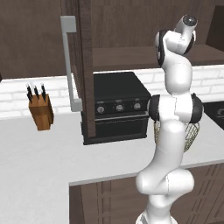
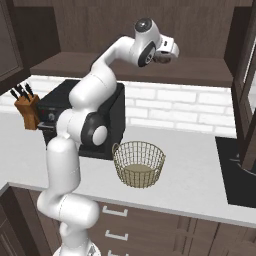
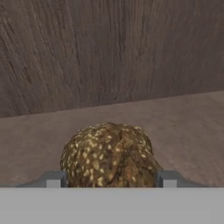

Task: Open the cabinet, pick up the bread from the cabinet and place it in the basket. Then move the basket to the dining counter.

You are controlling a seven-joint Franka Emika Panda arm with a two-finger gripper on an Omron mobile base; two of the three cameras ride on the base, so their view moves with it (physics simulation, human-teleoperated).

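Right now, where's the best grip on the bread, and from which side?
Across the widest middle of the bread, coming in level from the open cabinet front. It's a rounded lump sitting on the shelf, already between the hand's fingertips.

- The cabinet's brown shelf (image 3: 183, 127) carries the bread (image 3: 109, 153), a mottled brown lump resting on the boards close to the wooden back wall.
- The white worktop (image 2: 195, 165) carries the black oven (image 1: 118, 109), the knife block (image 1: 40, 111) and the wire basket (image 2: 139, 164).
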